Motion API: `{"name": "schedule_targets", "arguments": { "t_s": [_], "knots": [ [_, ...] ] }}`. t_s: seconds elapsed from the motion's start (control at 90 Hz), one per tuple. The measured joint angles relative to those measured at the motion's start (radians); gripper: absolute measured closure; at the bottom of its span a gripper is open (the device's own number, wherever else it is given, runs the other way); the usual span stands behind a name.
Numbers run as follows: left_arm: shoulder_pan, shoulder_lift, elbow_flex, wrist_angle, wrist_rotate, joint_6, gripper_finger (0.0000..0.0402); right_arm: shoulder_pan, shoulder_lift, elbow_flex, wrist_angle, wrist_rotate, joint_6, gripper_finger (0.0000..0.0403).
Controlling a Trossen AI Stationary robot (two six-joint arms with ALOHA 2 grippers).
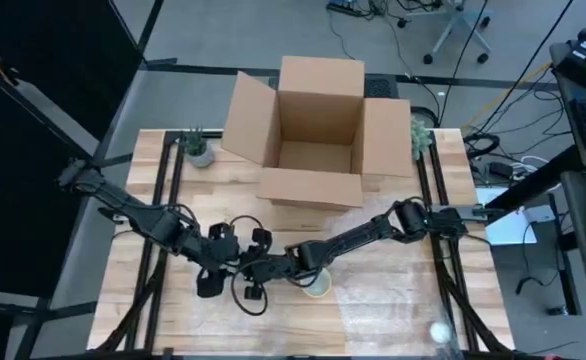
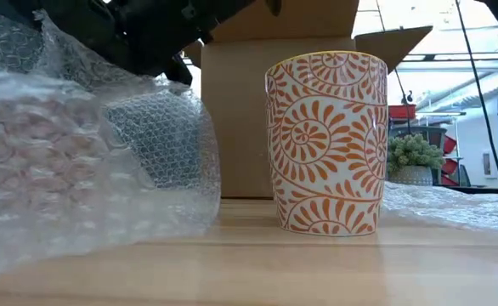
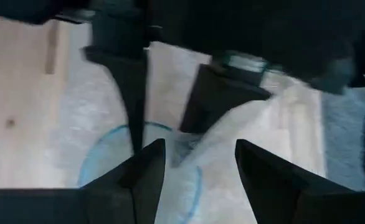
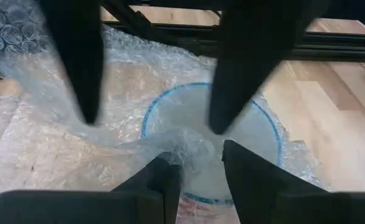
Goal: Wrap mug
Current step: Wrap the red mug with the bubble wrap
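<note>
My right hand (image 4: 198,171) is open beside soft, light bubble wrap (image 4: 170,146) over the fragile mug's (image 4: 210,134) rim; hold its edge.

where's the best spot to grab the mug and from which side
Judging from its pose, grip the mug by its rim, coming straight down from above. It stands upright with its mouth open, and no handle shows in the low view. Its walls are wide and smooth, and bubble wrap crowds one side, so a side approach looks harder. One finger inside the rim and one outside should hold.

Lab/office; office chair (image 1: 460,30), floor cables (image 1: 508,110), black-framed wooden table (image 1: 173,300).
</note>
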Motion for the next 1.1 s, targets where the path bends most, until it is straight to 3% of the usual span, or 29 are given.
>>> {"name": "schedule_targets", "arguments": {
  "t_s": [0.722,1.1],
  "knots": [
    [0.013,-0.002,-0.197,0.046,-0.101,-0.110,0.0219,-0.002,0.002,-0.001,0.058,-0.001,-0.012,0.0300],
    [0.021,0.001,-0.215,0.081,-0.098,-0.111,0.0219,0.000,0.002,0.053,0.031,-0.012,-0.069,0.0300]
  ]
}}
